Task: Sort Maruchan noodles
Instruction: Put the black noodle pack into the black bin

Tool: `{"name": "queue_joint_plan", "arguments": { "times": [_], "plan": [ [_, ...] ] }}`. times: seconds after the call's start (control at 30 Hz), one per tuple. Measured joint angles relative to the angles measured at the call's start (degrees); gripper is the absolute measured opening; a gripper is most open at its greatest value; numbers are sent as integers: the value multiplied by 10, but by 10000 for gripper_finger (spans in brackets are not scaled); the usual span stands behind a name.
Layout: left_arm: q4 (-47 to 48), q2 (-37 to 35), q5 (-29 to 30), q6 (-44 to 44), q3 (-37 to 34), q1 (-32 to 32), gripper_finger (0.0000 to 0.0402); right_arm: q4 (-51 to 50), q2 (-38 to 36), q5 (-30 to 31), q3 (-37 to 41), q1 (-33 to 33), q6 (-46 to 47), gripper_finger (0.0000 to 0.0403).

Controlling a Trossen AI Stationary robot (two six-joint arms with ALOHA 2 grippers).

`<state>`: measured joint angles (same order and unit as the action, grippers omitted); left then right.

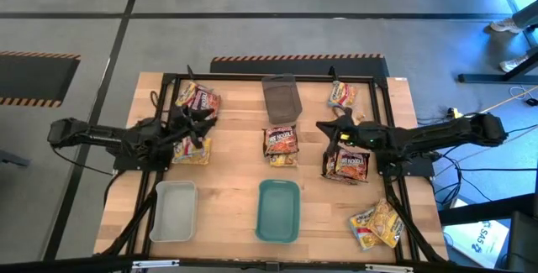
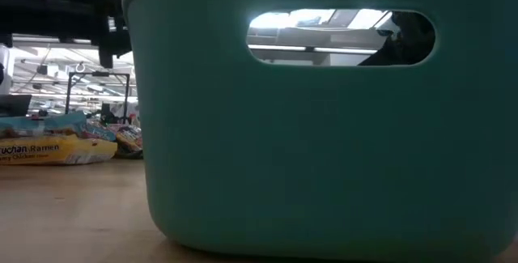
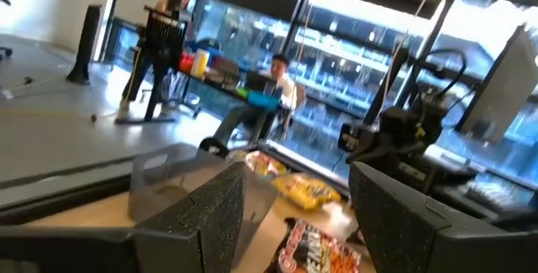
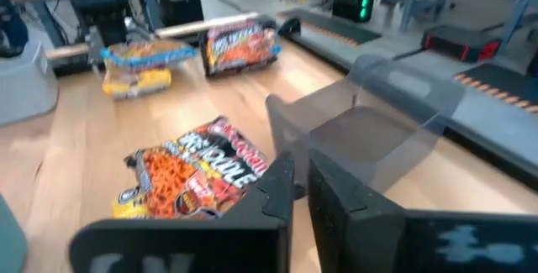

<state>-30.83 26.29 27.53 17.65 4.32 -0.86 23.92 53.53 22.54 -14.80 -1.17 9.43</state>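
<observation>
The wooden table [image 1: 231, 181] stands on grey floor with striped hazard tape; Maruchan noodles [image 1: 281, 143] lie in scattered piles around the grey tray [image 1: 281, 97]; the left gripper [image 1: 195, 127] hovers left of it, fingers apart and empty; the right gripper [image 1: 334, 128], right of it, fingers together; people sit at desks beyond.

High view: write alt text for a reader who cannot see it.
Two dark arms reach inward over a wooden table strewn with crinkly plastic noodle packets; left gripper open, right gripper shut. A grey tray sits at the far edge, pale grey and teal trays near.
</observation>
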Motion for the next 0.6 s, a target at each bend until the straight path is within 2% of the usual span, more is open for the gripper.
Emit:
{"name": "queue_joint_plan", "arguments": {
  "times": [0.1, 0.27, 0.43, 0.6],
  "plan": [
    [1, 72, 0, 0, 32, 0, 206, 0, 47, -9, -18, 0, 22, 62],
    [1, 174, -5, -2, 77, 0, 206, -1, 111, -36, -47, -8, 35, 153],
    [1, 255, -24, 1, 105, 0, 206, -1, 152, -149, -67, -71, 75, 237],
    [-6, 317, -47, 16, 123, 0, 206, 0, 174, -240, -68, -142, 118, 285]
  ]
}}
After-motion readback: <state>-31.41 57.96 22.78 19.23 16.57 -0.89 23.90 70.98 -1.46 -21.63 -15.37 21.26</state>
